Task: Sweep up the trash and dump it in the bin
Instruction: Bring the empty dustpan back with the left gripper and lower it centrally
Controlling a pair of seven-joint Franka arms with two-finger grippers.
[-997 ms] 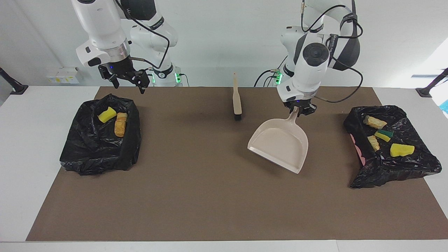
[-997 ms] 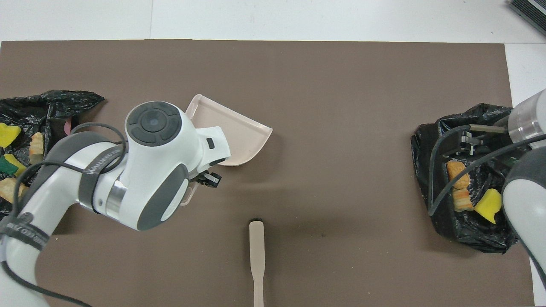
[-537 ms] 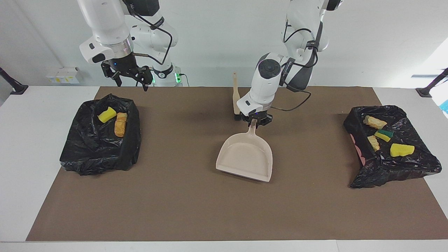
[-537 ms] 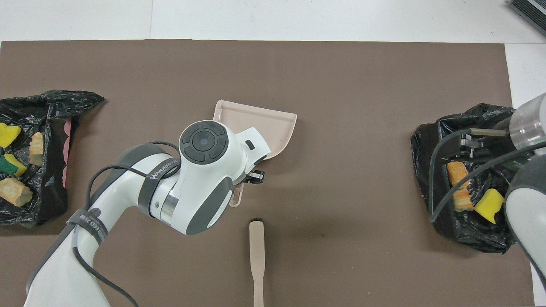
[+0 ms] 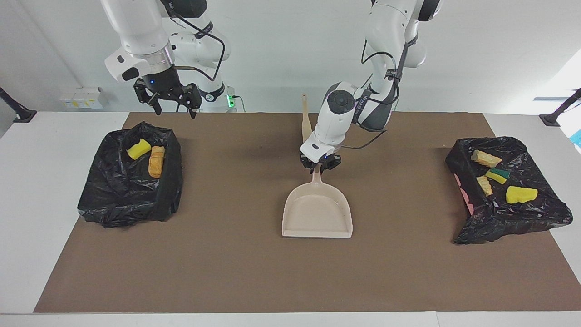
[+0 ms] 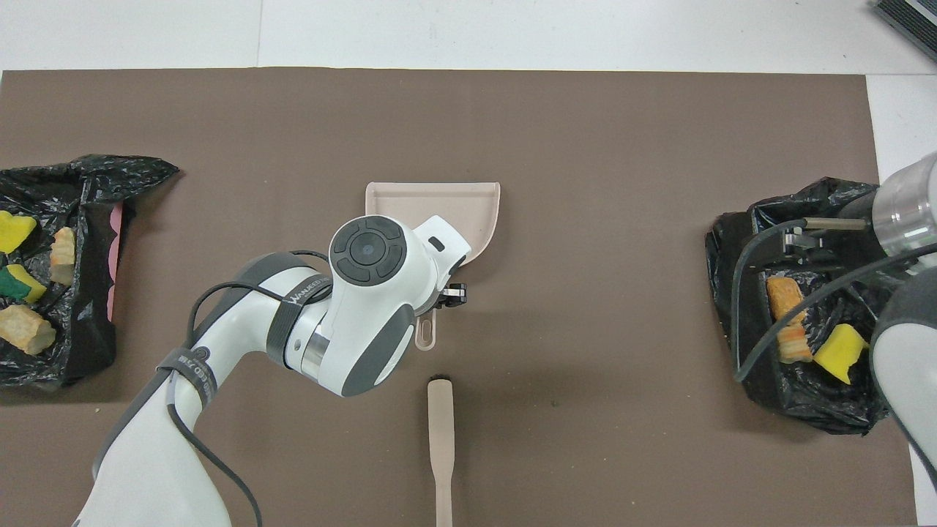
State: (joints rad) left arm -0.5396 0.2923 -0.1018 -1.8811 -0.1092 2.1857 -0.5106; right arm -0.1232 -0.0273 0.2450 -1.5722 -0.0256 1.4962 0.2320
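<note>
My left gripper (image 5: 320, 166) is shut on the handle of the beige dustpan (image 5: 317, 213), which sits level and empty at mid-table, its mouth facing away from the robots; whether it rests on the mat I cannot tell. In the overhead view the arm covers part of the pan (image 6: 446, 205). My right gripper (image 5: 176, 111) is open and empty, up in the air over the mat beside the bin at the right arm's end. That black-bagged bin (image 5: 131, 204) holds a yellow sponge piece (image 5: 139, 148) and a bread-like lump (image 5: 156, 162). The bin (image 5: 513, 222) at the left arm's end holds several scraps (image 5: 521, 194).
The beige brush (image 6: 441, 439) lies on the brown mat (image 5: 227, 263), nearer to the robots than the dustpan, partly covered by the left arm in the facing view. No trash shows on the mat.
My left gripper has carried the dustpan a little nearer to the table's middle and turned its mouth away from the robots. My right gripper has risen a little.
</note>
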